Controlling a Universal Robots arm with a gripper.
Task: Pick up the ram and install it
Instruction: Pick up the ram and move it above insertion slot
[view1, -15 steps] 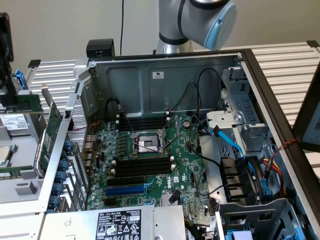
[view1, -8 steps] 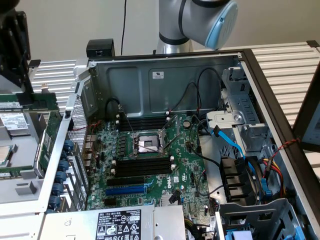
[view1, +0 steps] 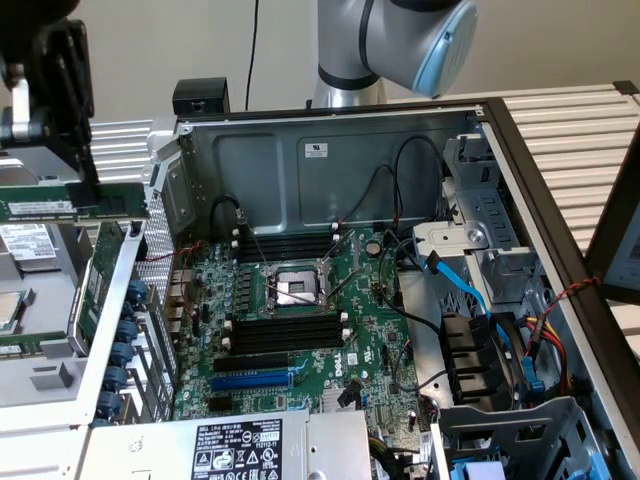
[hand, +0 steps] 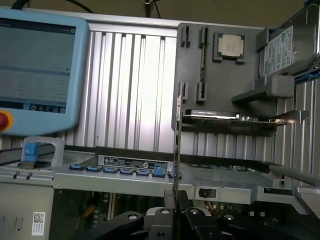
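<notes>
Hand (view1: 88, 186): narrow, clamped from above on the ram (view1: 60, 207) and holding it off the desk (view1: 585, 130), at the exterior view's far left.
Ram position: in the air outside the computer case (view1: 330, 150), just beside its perforated rear wall (view1: 160, 250) and above a parts tray (view1: 40, 385). As far as can be told it touches only the hand.
Ram attitude: standing on its long edge, with the white label strip towards the exterior camera.
Ram long axis: about level, running left to right across the exterior view. In the wrist view it is seen edge-on, a thin line rising from between the fingers.
Memory slots (view1: 285, 332): long and black with white end clips, in banks on either side of the processor socket (view1: 293, 290); they look empty.
Slot axis: roughly the same left-to-right line as the ram's.
Direction from hand: the slots lie lower and towards the exterior view's right, well apart, with the case wall between.
Stage, as a judgement: the ram is lifted and gripped but not yet seated in any slot.
</notes>
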